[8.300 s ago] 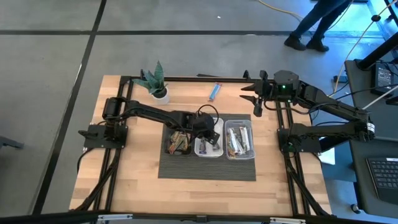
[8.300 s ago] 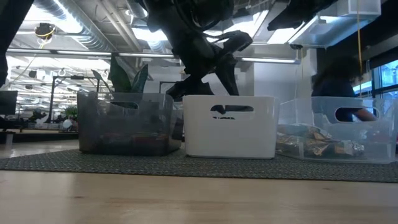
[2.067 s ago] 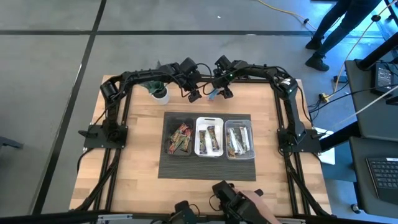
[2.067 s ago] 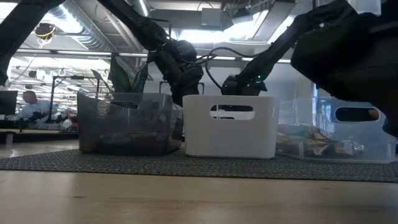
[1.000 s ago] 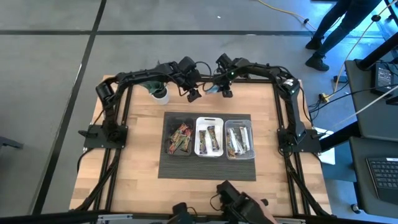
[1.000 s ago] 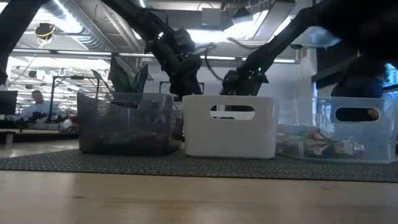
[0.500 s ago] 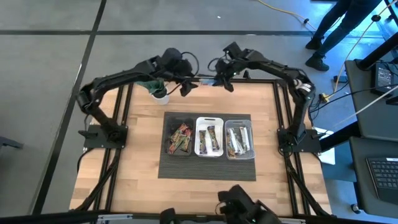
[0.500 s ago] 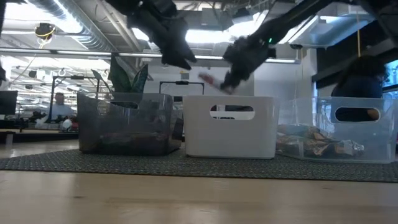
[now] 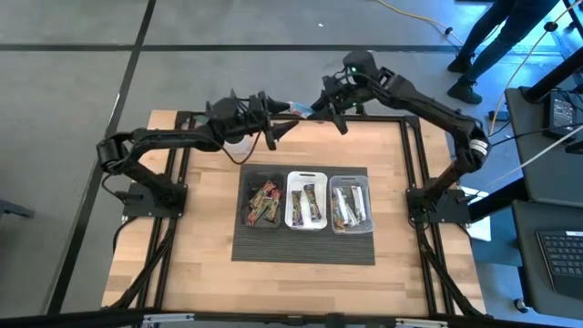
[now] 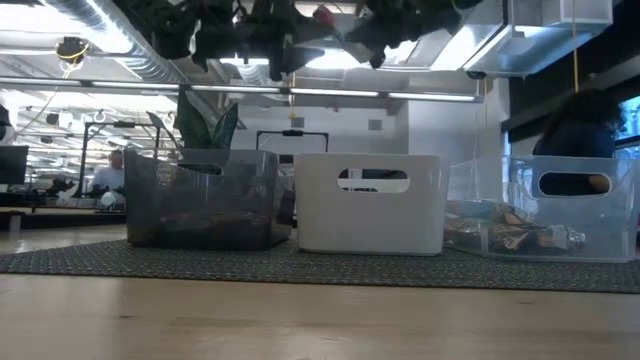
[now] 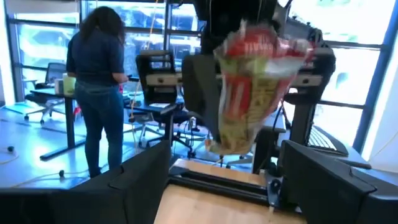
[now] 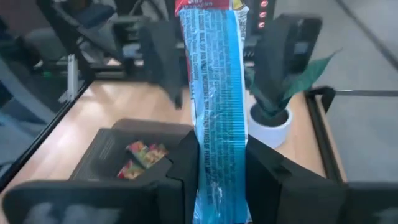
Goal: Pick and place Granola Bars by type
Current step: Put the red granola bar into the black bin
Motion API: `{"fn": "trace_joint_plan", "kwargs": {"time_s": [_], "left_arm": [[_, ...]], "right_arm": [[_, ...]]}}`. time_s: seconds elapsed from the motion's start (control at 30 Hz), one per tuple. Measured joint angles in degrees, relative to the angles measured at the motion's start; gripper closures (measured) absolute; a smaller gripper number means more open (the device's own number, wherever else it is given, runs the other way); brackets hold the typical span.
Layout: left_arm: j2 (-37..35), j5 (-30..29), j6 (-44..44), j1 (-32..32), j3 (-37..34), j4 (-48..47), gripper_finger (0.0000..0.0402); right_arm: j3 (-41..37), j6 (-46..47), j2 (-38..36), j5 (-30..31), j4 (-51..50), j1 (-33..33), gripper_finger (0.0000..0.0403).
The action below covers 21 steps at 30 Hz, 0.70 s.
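Note:
A blue-wrapped granola bar [image 12: 217, 93] with a red end is up in the air over the table's far edge [image 9: 299, 109], and my right gripper [image 12: 221, 180] is shut on it. My left gripper [image 9: 278, 123] faces it from the table's left, open, with its fingers [image 12: 163, 53] on either side of the bar's free end and apart from it. In the left wrist view the bar's red-and-white front [image 11: 255, 81] shows beyond the open fingers. More granola bars lie in the black tray [image 9: 246, 187], the white tray [image 9: 307, 175] and the clear tray [image 9: 351, 179]. My right gripper pinches the bar near its near end [image 12: 219, 168] between its two fingers, one on each long side. The fingers come roughly level from the table's right and lie along the bar. The bar is lifted clear and sticks out past the fingers toward my left gripper.
The three trays stand side by side on a dark mat [image 9: 304, 246] in the table's middle. A potted plant [image 9: 235, 138] stands at the far left, partly under my left arm. A person [image 11: 99, 74] stands at a desk beyond the table.
Both grippers have risen from tray-rim height at the table's far edge to well above the trays. My right gripper has carried the blue bar up, clear of the table. My left gripper has risen alongside it and stayed open around the bar's free end.

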Motion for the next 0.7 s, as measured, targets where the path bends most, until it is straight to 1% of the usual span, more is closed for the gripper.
{"fn": "trace_joint_plan", "kwargs": {"time_s": [0.13, 0.33, 0.5, 0.6, 0.7], "left_arm": [[-0.05, -0.8, 0.57, -1.92, 0.0, 0.86, 0.0107], [-0.05, -1.72, 2.98, -4.35, 0.0, 5.07, 0.0107], [-0.13, -1.74, 2.74, -4.86, 0.02, 5.33, 0.0108], [-0.25, -1.87, 1.84, -4.83, 0.02, 5.48, 0.0119], [-0.25, -1.9, 1.49, -4.83, 0.01, 5.56, 0.0144]], "right_arm": [[0.0, 2.21, -0.52, 3.37, 2.39, 2.41, 0.0298], [0.0, 2.47, -0.3, 3.46, 2.85, 4.99, 0.0298], [0.0, 2.47, -0.3, 3.55, 2.88, 5.78, 0.0297], [0.0, 2.47, -0.3, 3.57, 2.9, 5.87, 0.0297], [0.0, 2.45, -0.3, 3.57, 2.88, 5.87, 0.0297]]}}
